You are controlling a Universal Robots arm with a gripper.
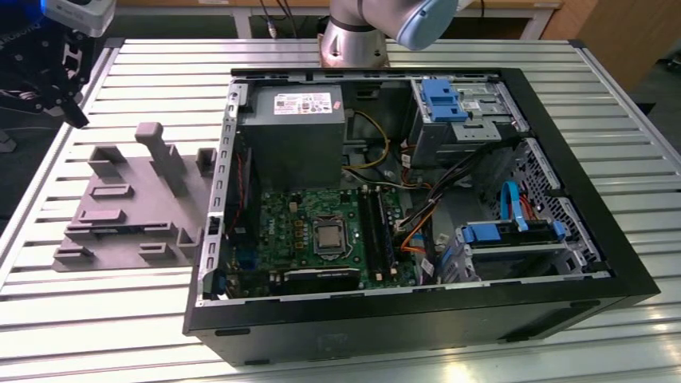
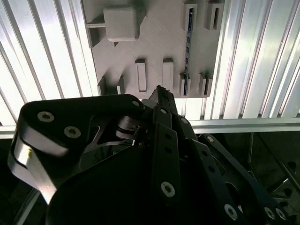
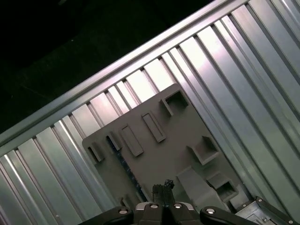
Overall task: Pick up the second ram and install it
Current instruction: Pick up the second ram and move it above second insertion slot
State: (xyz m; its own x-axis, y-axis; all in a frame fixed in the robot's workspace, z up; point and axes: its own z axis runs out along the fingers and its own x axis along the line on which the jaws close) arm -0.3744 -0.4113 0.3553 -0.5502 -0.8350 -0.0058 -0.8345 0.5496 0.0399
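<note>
- Gripper [image 3: 163, 187]: a black tool with bolted linkage arms; in both wrist views the two fingertips meet with nothing between them, so the jaws are closed and empty
- Position of the gripper: it hangs above the holder block [image 1: 127, 207] without touching it; in the second wrist view the closed fingertips [image 2: 159, 90] sit near one end of the second ram, apart from it
- Second ram [image 2: 188, 47]: a thin, dark board standing on its long edge in the holder block, with slotted posts at both ends; in the first wrist view it appears as a dark strip [image 3: 123, 164] along one side of the block, beside a row of small raised blocks
- Holder block: grey and moulded, with several upright posts, lying flat on the slatted metal table [image 1: 596, 104], just beside the computer case on the exterior view's left
- Computer case [image 1: 426, 319]: black, lying on its side with the panel off
- Contents of the case: a grey power supply [image 1: 293, 140], a green motherboard [image 1: 319, 231] with long black sockets [image 1: 375, 227], blue drive brackets [image 1: 442, 100] and loose cables
- Arm base [image 1: 356, 36]: stands on the table behind the case
</note>
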